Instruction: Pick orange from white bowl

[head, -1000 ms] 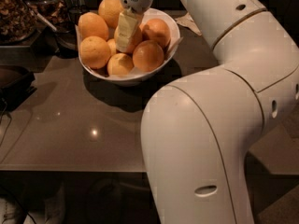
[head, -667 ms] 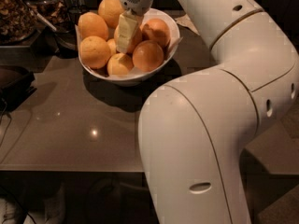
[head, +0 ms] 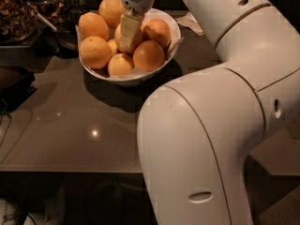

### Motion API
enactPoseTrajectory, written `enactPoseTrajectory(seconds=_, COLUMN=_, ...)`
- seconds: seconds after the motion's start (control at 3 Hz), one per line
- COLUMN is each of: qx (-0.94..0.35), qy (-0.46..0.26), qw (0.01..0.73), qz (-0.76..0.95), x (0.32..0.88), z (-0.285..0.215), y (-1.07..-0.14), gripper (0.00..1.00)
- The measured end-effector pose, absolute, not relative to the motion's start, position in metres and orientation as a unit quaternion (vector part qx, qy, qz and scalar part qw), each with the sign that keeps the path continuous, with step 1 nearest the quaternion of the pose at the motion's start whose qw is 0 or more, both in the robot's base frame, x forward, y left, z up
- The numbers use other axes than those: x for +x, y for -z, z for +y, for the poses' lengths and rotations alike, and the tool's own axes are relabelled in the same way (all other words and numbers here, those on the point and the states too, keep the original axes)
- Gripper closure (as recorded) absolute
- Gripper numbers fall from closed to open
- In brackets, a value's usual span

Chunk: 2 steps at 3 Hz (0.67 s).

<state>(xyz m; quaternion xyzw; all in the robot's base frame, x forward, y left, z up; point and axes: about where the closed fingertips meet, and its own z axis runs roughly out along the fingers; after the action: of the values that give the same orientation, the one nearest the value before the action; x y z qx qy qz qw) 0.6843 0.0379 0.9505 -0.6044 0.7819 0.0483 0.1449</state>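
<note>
The gripper is seen lowered into the wide glossy white ceramic bowl, set against the round dimpled yellow-orange orange at the pile's middle. Little has shifted since a second ago. That orange is largely hidden by the gripper, so whether it is grasped cannot be told. The bowl stands near the far edge of the dark glossy bench, whose right side is covered by the bulky white robot arm.

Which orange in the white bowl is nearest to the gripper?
The orange in the middle of the pile: the gripper hangs right over it and hides part of it; the others lie around it.
</note>
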Motion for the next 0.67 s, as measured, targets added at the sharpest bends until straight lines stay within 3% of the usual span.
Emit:
enactPoseTrajectory(seconds=0.33, qx=-0.613, qy=-0.059, qw=0.151, qz=0.774, x=0.6777, z=0.0372, y=-0.9504, gripper=0.9)
enactPoseTrajectory(seconds=0.67, qx=-0.615, qy=-0.054, qw=0.17, qz=0.768, x=0.6818, z=0.0405, y=-0.9551, gripper=1.0)
